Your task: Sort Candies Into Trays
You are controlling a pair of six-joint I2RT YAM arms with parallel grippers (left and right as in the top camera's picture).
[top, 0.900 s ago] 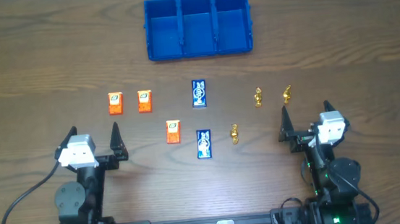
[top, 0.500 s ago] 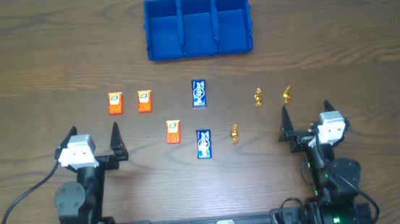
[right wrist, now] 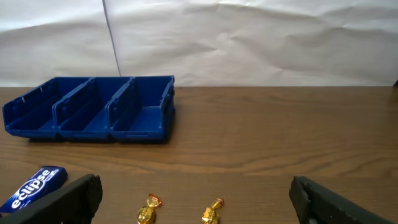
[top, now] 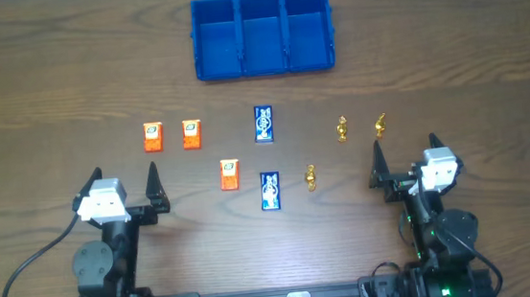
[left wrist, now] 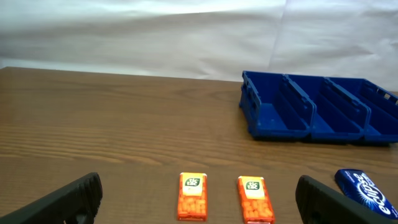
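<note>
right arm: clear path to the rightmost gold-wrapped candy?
Probably yes. That gold-wrapped candy lies on bare wooden table just ahead of the open right hand, nothing between them, and the next gold candy sits apart from it.

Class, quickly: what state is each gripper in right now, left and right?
Left gripper: open, holding nothing.
Right gripper: open, holding nothing.

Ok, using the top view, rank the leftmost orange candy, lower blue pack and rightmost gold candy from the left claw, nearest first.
1. Leftmost orange candy, just ahead of the left claw.
2. Lower blue pack, centre.
3. Rightmost gold candy, far right.
</note>
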